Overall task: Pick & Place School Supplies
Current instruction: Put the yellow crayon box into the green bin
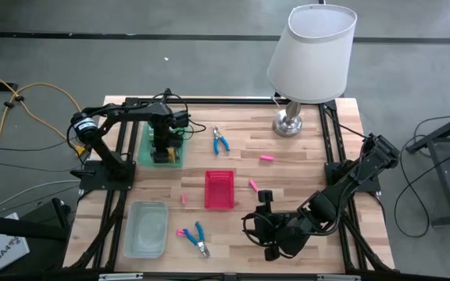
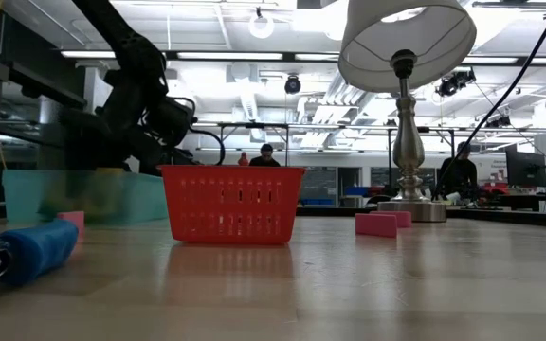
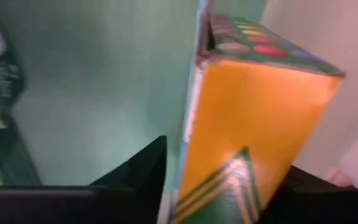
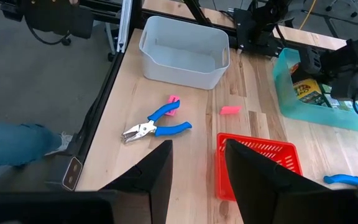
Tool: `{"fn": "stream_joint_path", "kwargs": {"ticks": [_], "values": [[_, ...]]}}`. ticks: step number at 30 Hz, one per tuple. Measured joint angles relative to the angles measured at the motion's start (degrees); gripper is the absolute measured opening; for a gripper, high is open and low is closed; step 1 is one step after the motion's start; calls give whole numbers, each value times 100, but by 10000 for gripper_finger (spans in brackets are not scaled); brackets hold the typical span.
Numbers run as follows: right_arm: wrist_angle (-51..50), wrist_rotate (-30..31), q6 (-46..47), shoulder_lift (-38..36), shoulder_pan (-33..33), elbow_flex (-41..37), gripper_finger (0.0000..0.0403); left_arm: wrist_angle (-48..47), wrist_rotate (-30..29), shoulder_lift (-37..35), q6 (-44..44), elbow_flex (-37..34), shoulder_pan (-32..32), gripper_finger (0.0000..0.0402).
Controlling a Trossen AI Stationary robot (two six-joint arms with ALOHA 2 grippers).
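Left pincer down in the green tray, crayon box between its fingers

On the worktop [image 1: 287, 156], the left pincer [image 1: 162, 147] reaches into the green tray [image 1: 145, 148], loosening around a green-and-yellow box [image 3: 253, 137]; the right pincer [image 4: 197, 168] hangs released near the red basket [image 1: 219, 190], blue-handled tools [image 1: 221, 141] and pink erasers [image 1: 266, 158] scattered around

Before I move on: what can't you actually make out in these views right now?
- Left gripper: the high view has the arm over it; the left wrist view fills with the yellow-and-green box, so grip unclear.
- Green tray contents: blurred in the low view, covered by the arm from above.
- Blue-handled tool: its metal end is cut off by the low view's edge.
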Motion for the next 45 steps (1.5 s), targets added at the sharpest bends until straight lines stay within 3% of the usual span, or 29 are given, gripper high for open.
{"fn": "stream_joint_path", "kwargs": {"ticks": [6, 35, 45], "values": [[0, 0, 9, 0, 0, 0, 138, -3, 0, 0, 223, 0, -62, 216], [2, 0, -9, 0, 0, 0, 138, -34, -270, -2, 407, 8, -109, 218], [4, 0, -24, 0, 0, 0, 138, -77, -714, -7, 435, 237, -109, 218]]}}
